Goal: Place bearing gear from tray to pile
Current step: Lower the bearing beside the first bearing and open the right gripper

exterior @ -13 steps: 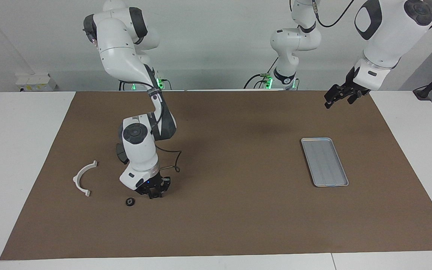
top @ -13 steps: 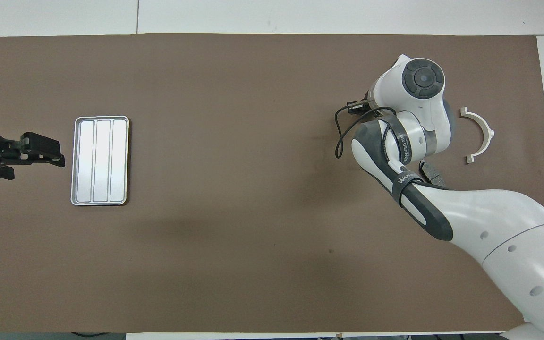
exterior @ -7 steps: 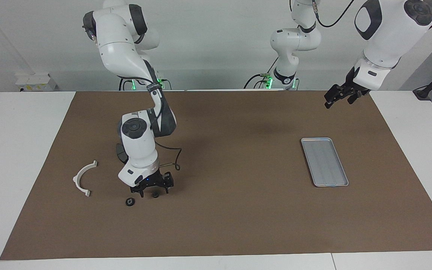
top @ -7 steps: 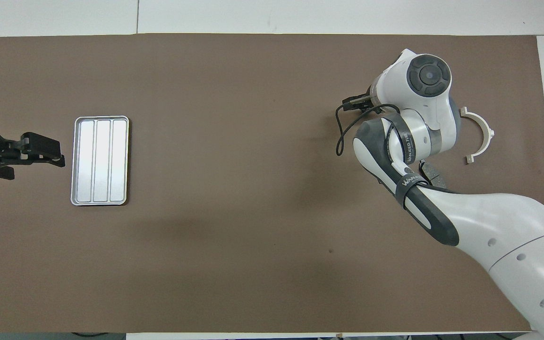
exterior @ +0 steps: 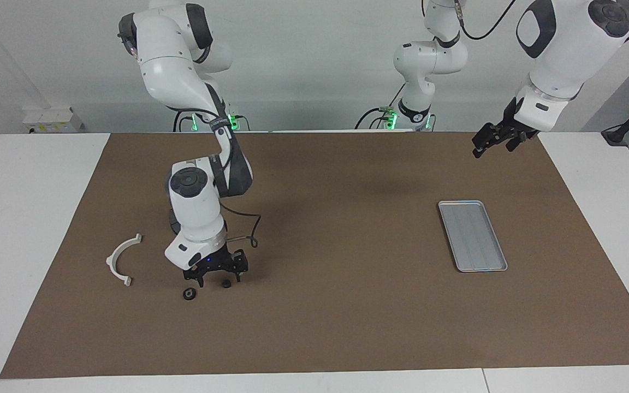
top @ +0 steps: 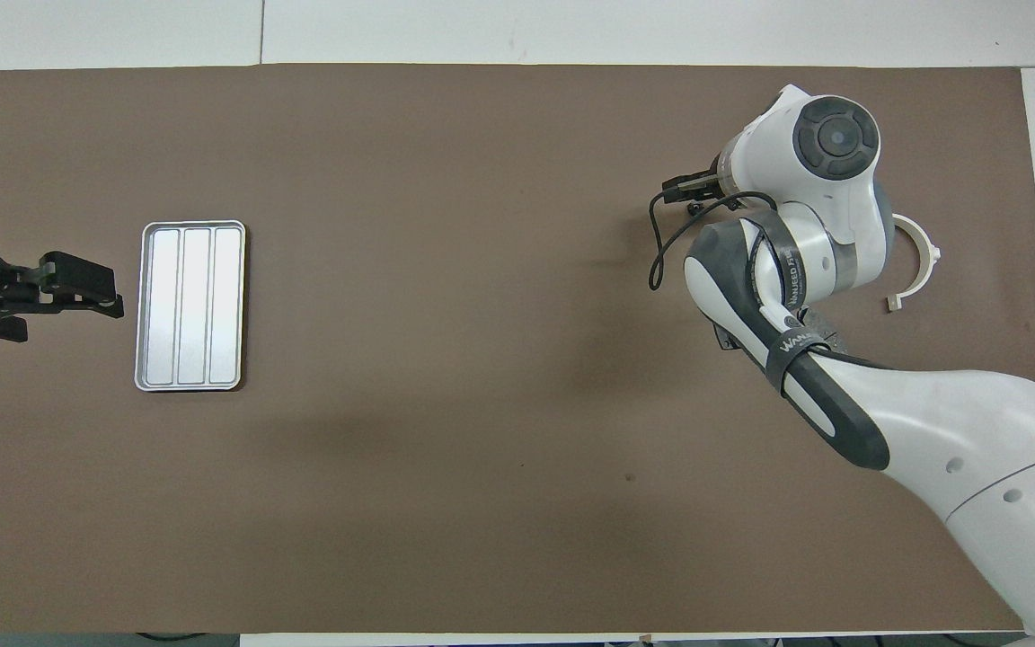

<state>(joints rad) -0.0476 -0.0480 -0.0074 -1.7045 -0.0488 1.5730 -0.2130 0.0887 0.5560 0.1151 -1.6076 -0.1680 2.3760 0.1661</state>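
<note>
Right gripper [exterior: 217, 277] hovers low over the mat [exterior: 336, 327], lower part of the frame toward the right arm's end. Its fingers are spread wide and hold nothing. Left gripper [exterior: 492, 143] hangs in the air in the upper corner of the facing view, over the mat edge above the tray; this arm waits, and its grip stands open.

Tray [exterior: 473, 234] lies flat at mid-height of the frame toward the left arm's end. It is bare, with no gear in it.

White curved bracket [exterior: 111, 261] lies on the mat beside the right gripper, toward the table's end. It marks the pile spot.

Two small dark gears are on the mat. One gear [exterior: 226, 284] sits right under the spread fingers, apparently not touching them. The second gear [exterior: 189, 293] lies just beside it, lower in the frame, between the first gear and the bracket. Both are near the bracket, well apart from the tray.

Judgement: the drop looks done, so the step in hand is the retreat. To do it well:
- Lift straight up and keep the fingers wide until clear of the gear, since a sideways drift could clip it.
- Go slowly at first. A small round part may roll or slide if nudged.
- Swing away only once the gripper is high, and avoid sweeping over the second gear or the bracket.

The overhead view hides one of the gears under the right arm, so go by the facing view.
</note>
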